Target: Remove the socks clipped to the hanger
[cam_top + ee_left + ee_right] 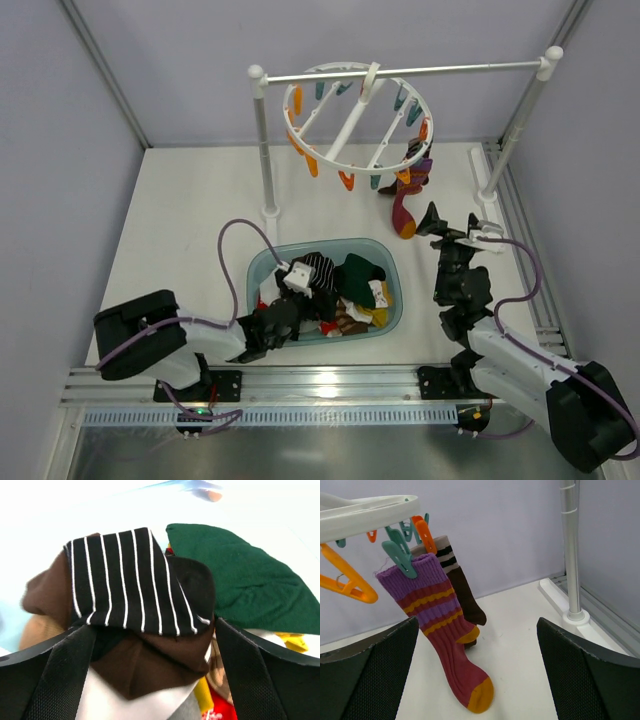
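The white ring hanger (345, 115) hangs from the rail, with orange and teal clips around its rim (365, 510). A purple-red striped sock with an orange toe (445, 640) (404, 207) and a dark brown sock with a striped cuff (462, 587) hang clipped at its right side. My right gripper (450, 222) (477, 670) is open and empty, just short of these socks. My left gripper (300, 305) (155, 645) is open, low over a black striped sock (125, 580) and a dark brown sock (145, 665) in the teal basin (392, 275).
The basin holds several more socks, among them a green one (240, 580) (360, 272). The white rail stand has posts at the left (266, 150) and right (515, 130) (571, 555). Grey walls close in the back and sides.
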Robot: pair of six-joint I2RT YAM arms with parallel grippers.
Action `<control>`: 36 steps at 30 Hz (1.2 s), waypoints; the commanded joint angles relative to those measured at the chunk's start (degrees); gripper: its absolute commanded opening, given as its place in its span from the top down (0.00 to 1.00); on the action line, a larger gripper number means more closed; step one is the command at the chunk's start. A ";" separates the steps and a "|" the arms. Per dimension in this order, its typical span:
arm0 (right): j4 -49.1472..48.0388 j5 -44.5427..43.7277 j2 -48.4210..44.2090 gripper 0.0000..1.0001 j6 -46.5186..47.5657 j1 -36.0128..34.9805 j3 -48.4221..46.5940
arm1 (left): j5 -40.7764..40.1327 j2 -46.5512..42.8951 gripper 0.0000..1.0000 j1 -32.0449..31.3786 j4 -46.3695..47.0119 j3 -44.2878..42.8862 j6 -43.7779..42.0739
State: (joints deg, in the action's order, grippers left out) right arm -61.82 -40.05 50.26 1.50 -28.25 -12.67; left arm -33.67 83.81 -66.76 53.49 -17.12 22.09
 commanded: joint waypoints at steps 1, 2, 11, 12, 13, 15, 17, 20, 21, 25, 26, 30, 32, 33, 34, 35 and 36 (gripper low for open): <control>0.12 3.47 2.90 0.00 -5.79 4.42 -3.23 | -3.68 -5.92 0.00 -0.39 -9.26 -1.68 -3.18; 1.34 5.32 3.96 0.00 -9.37 6.17 -3.76 | -3.77 -7.42 0.00 -0.47 -10.94 -3.16 -3.89; -4.88 23.17 24.51 0.00 -14.86 16.30 -14.74 | -1.51 -22.54 0.00 1.71 -18.15 -10.29 -12.60; -5.58 25.44 27.84 0.00 -13.99 16.30 -15.89 | 0.34 -23.07 0.01 2.51 -18.60 -10.82 -12.33; -6.37 26.25 29.70 0.00 -13.37 16.38 -17.99 | 2.01 -23.51 0.00 3.38 -18.95 -11.35 -11.63; -8.57 27.22 33.82 0.00 -12.49 16.30 -19.49 | 7.44 -23.17 0.00 6.81 -19.57 -12.93 -10.75; -10.85 26.78 36.21 0.00 -11.52 16.47 -21.25 | 10.54 -21.33 0.00 11.10 -19.66 -14.94 -9.09; -13.05 27.48 40.61 0.00 -10.11 16.82 -23.71 | 16.08 -18.09 0.00 15.42 -19.05 -17.23 -6.63; -13.23 27.57 41.49 0.00 -9.94 16.74 -24.42 | 18.01 -17.11 0.01 17.87 -17.13 -17.41 -5.92; -14.72 28.45 47.37 0.00 -8.71 16.82 -28.46 | 21.27 -12.45 0.00 20.79 -11.50 -17.50 -3.98; -15.77 29.50 48.17 0.01 -8.36 16.82 -28.99 | 21.54 -11.31 0.00 20.97 -10.79 -17.59 -3.81; -15.52 31.87 50.72 0.00 -7.83 16.91 -31.54 | 21.89 -6.57 0.00 21.24 -7.45 -17.16 -4.42; -15.52 32.14 50.73 0.00 -8.09 16.91 -31.54 | 21.54 -5.77 0.01 21.50 -4.46 -16.10 -4.16; -15.78 33.27 50.81 0.00 -7.91 16.83 -31.46 | 21.54 -5.50 0.00 21.50 -3.41 -15.49 -3.81; -16.57 33.98 50.99 0.00 -7.74 16.82 -31.37 | 21.63 -5.06 0.00 21.50 -2.44 -14.53 -3.54; -17.01 35.03 51.43 0.00 -7.74 16.82 -31.37 | 21.98 -4.97 0.00 21.50 -1.47 -14.17 -3.54; -17.54 36.78 51.78 0.04 -7.65 16.82 -31.45 | 22.07 -5.06 0.00 21.59 -1.46 -13.90 -3.54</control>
State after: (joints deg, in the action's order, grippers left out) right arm -71.57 -7.53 101.65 -7.18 -11.51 -42.33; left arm -12.86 78.89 -45.60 44.91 -32.01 17.85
